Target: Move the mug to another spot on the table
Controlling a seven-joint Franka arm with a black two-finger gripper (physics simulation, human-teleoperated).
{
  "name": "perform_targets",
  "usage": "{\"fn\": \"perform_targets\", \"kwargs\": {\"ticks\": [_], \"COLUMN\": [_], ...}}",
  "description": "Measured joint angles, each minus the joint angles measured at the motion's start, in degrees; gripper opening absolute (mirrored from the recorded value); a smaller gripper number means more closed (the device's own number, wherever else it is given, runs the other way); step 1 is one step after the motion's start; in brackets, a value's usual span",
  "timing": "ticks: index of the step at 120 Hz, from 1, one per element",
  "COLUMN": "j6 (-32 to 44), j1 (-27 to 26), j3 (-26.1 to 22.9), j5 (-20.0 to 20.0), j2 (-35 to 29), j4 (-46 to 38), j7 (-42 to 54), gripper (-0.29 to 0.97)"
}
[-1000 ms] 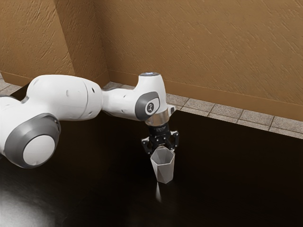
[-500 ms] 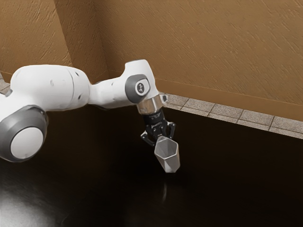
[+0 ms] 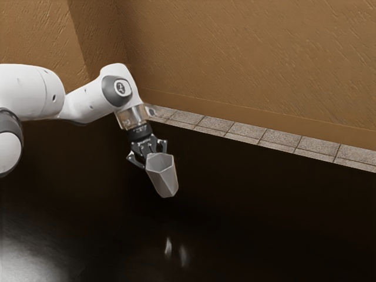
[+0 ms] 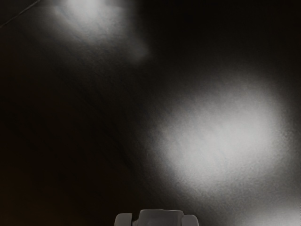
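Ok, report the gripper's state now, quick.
Black two-finger gripper: shut on the grey faceted mug, held tilted, off the glossy dark table.

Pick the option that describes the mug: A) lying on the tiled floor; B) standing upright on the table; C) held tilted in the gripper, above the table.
C: the gripper grips the mug at its rim, and the mug hangs tilted, clear of the dark table.
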Motion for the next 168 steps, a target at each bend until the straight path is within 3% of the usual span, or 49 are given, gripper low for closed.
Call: {"fn": "perform_targets", "kwargs": {"ticks": [36, 69, 105, 168], "j6": [-1.0, -1.1, -1.1, -0.5], "j1": [5.1, 7.0, 8.0, 8.5], "j3": [0.2, 0.7, 0.7, 0.7], "j5": [3.0, 3.2, 3.1, 2.7], "j2": [0.5, 6.0, 12.3, 16.0], "j4": [0.2, 3.6, 8.7, 9.8], "j7": [3.9, 6.9, 9.0, 10.9], "gripper": [-0.08, -0.09, -0.09, -0.07]}}
